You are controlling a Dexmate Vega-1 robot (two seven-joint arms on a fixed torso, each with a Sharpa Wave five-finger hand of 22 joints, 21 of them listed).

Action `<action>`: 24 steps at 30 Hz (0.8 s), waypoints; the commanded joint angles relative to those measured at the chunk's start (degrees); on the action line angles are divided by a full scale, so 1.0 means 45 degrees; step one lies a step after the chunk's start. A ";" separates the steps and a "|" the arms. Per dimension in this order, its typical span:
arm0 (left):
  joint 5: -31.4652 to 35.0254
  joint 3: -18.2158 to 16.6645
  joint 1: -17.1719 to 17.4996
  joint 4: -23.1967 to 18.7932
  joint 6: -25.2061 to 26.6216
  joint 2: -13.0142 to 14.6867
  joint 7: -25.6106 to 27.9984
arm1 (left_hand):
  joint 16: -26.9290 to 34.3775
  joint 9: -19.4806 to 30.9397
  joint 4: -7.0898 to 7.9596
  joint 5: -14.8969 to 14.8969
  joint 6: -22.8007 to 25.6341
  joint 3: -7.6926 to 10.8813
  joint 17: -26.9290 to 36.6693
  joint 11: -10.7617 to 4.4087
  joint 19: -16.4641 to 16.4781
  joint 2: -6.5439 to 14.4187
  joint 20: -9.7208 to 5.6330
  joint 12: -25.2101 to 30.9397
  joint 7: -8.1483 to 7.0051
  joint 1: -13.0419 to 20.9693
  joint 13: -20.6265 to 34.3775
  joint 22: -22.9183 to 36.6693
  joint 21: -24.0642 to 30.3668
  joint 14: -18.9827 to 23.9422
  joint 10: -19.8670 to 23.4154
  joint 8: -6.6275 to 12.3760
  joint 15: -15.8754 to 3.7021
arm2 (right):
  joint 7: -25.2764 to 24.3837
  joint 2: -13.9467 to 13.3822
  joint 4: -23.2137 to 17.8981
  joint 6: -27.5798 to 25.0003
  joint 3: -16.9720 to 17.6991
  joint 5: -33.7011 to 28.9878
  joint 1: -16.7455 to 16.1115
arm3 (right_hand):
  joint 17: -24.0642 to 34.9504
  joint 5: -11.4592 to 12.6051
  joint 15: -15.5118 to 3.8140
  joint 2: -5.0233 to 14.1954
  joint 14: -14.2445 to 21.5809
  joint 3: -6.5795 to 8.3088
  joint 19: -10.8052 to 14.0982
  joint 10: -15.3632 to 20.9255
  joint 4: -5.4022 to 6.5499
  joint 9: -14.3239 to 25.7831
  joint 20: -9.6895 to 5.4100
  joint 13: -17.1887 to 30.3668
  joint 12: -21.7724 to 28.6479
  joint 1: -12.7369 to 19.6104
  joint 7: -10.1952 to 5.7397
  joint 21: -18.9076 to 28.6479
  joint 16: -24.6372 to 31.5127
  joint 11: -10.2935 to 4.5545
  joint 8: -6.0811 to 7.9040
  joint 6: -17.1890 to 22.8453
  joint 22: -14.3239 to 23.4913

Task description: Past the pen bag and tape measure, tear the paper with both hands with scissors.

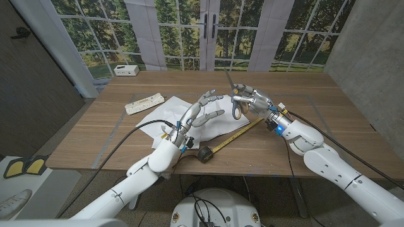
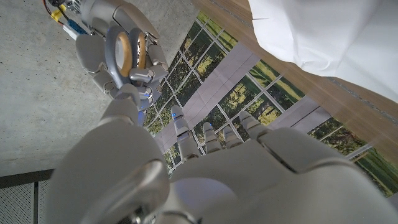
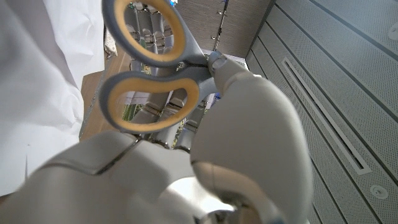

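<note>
While the paper (image 1: 189, 116) is lying loose on the worktop (image 1: 303, 135) between the pen bag (image 1: 144, 103) and the tape measure (image 1: 230, 137), it is likely to slide or crumple if the blades meet it unpinned. The right hand (image 1: 249, 101) is gripping the scissors (image 1: 236, 108) by the handles, raised above the sheet's far edge. The left hand (image 1: 201, 111) is hovering over the paper, fingers spread, holding nothing.

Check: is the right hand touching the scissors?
Touching. The right wrist view shows the right hand gripping the scissors at the handle loops; the head view shows the same.
</note>
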 commanded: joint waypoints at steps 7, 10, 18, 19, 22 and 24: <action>-0.0127 -0.0130 0.0149 -0.0013 -0.0082 0.0087 -0.0046 | 0.0094 -0.0008 0.0043 0.0034 -0.0070 -0.0086 0.0028 -0.0062 0.0071 -0.0056 -0.0022 0.0081 0.0005 -0.0122 0.0007 0.0011 0.0105 0.0048 0.0067 -0.0039 -0.0695 | 0.0405 0.1024 -0.0293 -0.1587 0.0656 0.3298 -0.0556 | -0.0454 0.0049 -0.1449 0.0763 0.0325 -0.0168 0.0101 0.0265 0.0018 0.0000 -0.1928 -0.0463 -0.0415 0.1061 -0.0001 0.0161 -0.0279 -0.0069 0.0025 0.0293 -0.0346; -0.0106 -0.0137 0.0153 -0.0006 -0.0088 0.0075 -0.0027 | 0.0098 -0.0010 0.0049 0.0033 -0.0077 -0.0102 0.0028 -0.0054 0.0074 -0.0052 -0.0023 0.0081 0.0009 -0.0128 0.0007 0.0011 0.0104 0.0065 0.0069 -0.0043 -0.0696 | 0.0275 0.1238 -0.0393 -0.1718 0.0755 0.3563 -0.0664 | -0.0505 0.0050 -0.1446 0.0756 0.0335 -0.0207 0.0066 0.0287 0.0025 0.0000 -0.1925 -0.0537 -0.0483 0.1082 -0.0012 0.0149 -0.0313 -0.0085 0.0002 0.0293 -0.0425; -0.0123 -0.0126 0.0159 0.0006 -0.0063 0.0024 -0.0019 | 0.0095 -0.0014 0.0063 0.0034 0.0020 -0.0153 0.0027 -0.0062 0.0076 -0.0035 -0.0016 0.0094 0.0001 -0.0136 0.0005 0.0012 0.0097 0.0089 0.0108 -0.0008 -0.0698 | -0.0280 0.1992 -0.0926 -0.1916 0.0969 0.4343 -0.1081 | -0.0664 0.0054 -0.1467 0.0732 0.0316 -0.0306 -0.0040 0.0366 0.0030 0.0002 -0.1892 -0.0730 -0.0652 0.1149 -0.0041 0.0115 -0.0443 -0.0134 -0.0056 0.0313 -0.0651; -0.0124 -0.0120 0.0158 0.0007 -0.0064 0.0014 -0.0016 | 0.0095 -0.0015 0.0065 0.0034 0.0019 -0.0158 0.0027 -0.0054 0.0081 -0.0033 -0.0022 0.0097 -0.0009 -0.0136 0.0005 0.0012 0.0098 0.0092 0.0116 -0.0009 -0.0696 | -0.0384 0.2064 -0.0959 -0.1848 0.0983 0.4275 -0.1118 | -0.0675 0.0054 -0.1483 0.0725 0.0325 -0.0320 -0.0049 0.0382 0.0025 0.0003 -0.1884 -0.0749 -0.0665 0.1162 -0.0048 0.0115 -0.0448 -0.0148 -0.0066 0.0306 -0.0672; -0.0133 -0.0109 0.0166 0.0000 -0.0057 -0.0007 -0.0012 | 0.0094 -0.0015 0.0066 0.0035 0.0017 -0.0165 0.0026 -0.0060 0.0087 -0.0028 -0.0016 0.0096 -0.0006 -0.0136 0.0005 0.0012 0.0100 0.0093 0.0117 -0.0012 -0.0690 | -0.0657 0.2226 -0.1035 -0.1720 0.1032 0.4134 -0.1203 | -0.0706 0.0054 -0.1469 0.0738 0.0337 -0.0349 -0.0062 0.0391 0.0046 0.0004 -0.1874 -0.0790 -0.0704 0.1161 -0.0066 0.0123 -0.0468 -0.0149 -0.0081 0.0308 -0.0718; -0.0126 -0.0111 0.0185 -0.0023 -0.0031 -0.0011 0.0002 | 0.0093 -0.0016 0.0068 0.0035 0.0035 -0.0171 0.0026 -0.0067 0.0094 -0.0023 -0.0024 0.0097 -0.0012 -0.0135 0.0005 0.0012 0.0101 0.0095 0.0119 -0.0006 -0.0700 | -0.0812 0.2320 -0.1087 -0.1567 0.1070 0.3988 -0.1273 | -0.0746 0.0053 -0.1474 0.0722 0.0337 -0.0390 -0.0081 0.0386 0.0051 0.0006 -0.1870 -0.0839 -0.0755 0.1169 -0.0065 0.0129 -0.0499 -0.0125 -0.0094 0.0321 -0.0774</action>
